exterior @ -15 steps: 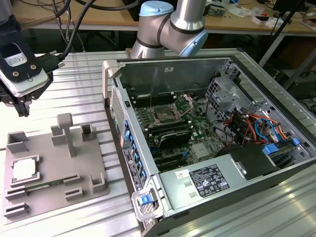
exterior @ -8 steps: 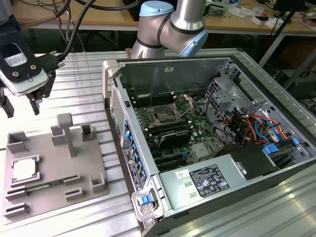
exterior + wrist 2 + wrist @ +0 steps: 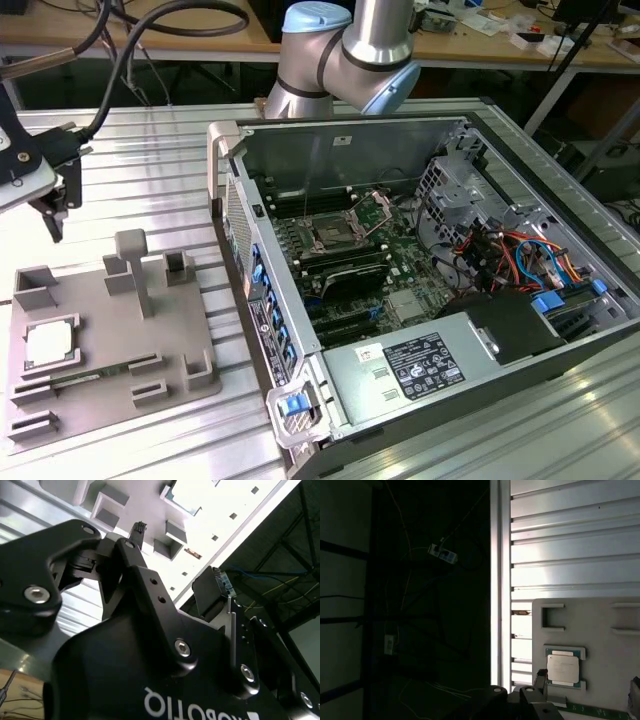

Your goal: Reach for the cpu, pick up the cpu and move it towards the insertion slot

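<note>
Gripper point(image 3: 58, 212) hangs at the exterior view's left, over the ribbed metal table point(image 3: 160, 170), up from the grey fixture plate point(image 3: 110, 325) and not touching it. We cannot tell whether it stands wide or narrow. The cpu point(image 3: 48, 345) lies flat in a recess on that plate, apart from the gripper. In the first wrist view we note the cpu point(image 3: 563, 669) silvery top up. The insertion slot point(image 3: 330, 238) sits on the green board inside the open computer case point(image 3: 340, 150), well apart from the cpu.

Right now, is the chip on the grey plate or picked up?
On the plate. The chip lies flat in its pocket there, apart from the gripper.
</note>
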Robot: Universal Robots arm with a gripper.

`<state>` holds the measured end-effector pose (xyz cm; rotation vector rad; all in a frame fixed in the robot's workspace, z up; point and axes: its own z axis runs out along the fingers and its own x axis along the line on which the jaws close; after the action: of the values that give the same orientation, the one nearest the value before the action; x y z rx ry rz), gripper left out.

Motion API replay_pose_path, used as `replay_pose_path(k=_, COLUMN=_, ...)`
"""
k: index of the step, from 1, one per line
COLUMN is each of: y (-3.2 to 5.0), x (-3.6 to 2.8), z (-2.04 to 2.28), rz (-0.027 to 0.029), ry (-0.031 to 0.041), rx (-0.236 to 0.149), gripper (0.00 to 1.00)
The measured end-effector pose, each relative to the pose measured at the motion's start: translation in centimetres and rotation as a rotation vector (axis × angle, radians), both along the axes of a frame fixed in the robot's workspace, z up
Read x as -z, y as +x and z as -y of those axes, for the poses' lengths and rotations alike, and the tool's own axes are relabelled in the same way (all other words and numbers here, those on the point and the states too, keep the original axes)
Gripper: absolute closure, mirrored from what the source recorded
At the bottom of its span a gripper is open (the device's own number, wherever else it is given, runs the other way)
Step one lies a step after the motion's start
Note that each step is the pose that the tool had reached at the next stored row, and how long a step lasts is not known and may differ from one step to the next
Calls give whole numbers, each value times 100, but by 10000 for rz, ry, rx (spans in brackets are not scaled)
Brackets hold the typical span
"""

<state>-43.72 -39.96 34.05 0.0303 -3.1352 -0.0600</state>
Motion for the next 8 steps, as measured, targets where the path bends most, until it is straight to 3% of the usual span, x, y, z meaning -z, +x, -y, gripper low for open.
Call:
replay_pose_path(k=5, y=-14, x=9, z=1, rz=-2, ry=-1, rx=1, gripper=33)
replay_pose_path(k=6, y=-14, x=10, z=1, rz=-1, ry=-1, rx=1, gripper=26)
replay_pose_path(k=8, y=-15, x=21, z=1, rz=-4, ry=2, rx=2, gripper=26)
